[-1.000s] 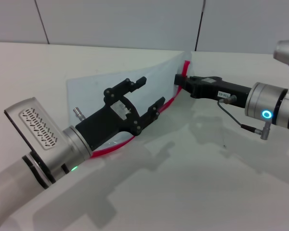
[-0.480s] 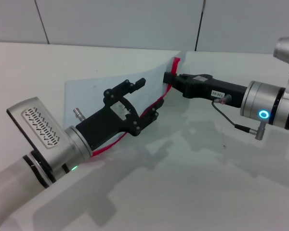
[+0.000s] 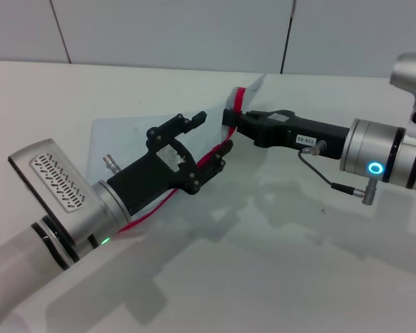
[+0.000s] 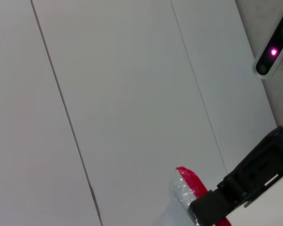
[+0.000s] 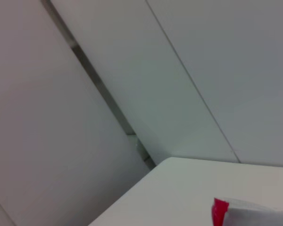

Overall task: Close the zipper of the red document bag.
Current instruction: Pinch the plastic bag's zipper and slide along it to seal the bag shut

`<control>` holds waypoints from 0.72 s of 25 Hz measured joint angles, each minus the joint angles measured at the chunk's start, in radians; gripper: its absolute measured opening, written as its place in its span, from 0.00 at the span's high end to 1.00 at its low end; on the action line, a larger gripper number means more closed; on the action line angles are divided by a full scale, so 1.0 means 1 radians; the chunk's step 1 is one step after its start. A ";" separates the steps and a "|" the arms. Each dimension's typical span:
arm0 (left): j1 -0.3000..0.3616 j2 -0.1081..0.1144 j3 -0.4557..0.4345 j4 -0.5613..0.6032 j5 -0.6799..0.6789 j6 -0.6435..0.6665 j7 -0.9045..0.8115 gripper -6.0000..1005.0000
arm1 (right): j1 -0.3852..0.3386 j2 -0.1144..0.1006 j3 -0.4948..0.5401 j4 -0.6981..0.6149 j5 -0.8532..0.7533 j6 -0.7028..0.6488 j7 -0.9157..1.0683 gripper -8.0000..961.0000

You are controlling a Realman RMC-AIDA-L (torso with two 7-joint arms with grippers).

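Right gripper (image 3: 230, 119) fingers pinched on the zipper (image 3: 220, 147) at the raised far corner | left gripper (image 3: 209, 140) fingers spread apart over the red edge, touching unclear | red document bag (image 3: 128, 139) on white table (image 3: 277, 263), far corner lifted toward 1 o'clock, zipper running toward 7 o'clock.

Little text can be read. A small white label (image 3: 306, 140) with dark print sits on the black body of the right gripper (image 3: 230, 118), and its upside-down characters end in "-02". No brand, number or sign shows anywhere else.
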 joint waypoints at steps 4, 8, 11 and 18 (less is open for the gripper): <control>-0.001 0.000 0.000 0.000 0.001 0.000 0.000 0.41 | 0.000 0.000 -0.001 0.000 0.000 -0.006 0.000 0.99; -0.001 0.000 0.005 0.000 0.004 0.000 0.001 0.41 | 0.000 -0.001 -0.001 0.000 0.000 -0.006 0.000 0.99; -0.002 0.000 0.008 -0.002 0.006 0.001 0.017 0.49 | 0.000 -0.001 -0.001 0.000 0.000 -0.005 0.002 0.99; 0.000 -0.001 0.008 -0.010 0.007 0.001 0.052 0.62 | 0.000 -0.001 0.003 -0.002 0.003 0.001 0.003 0.99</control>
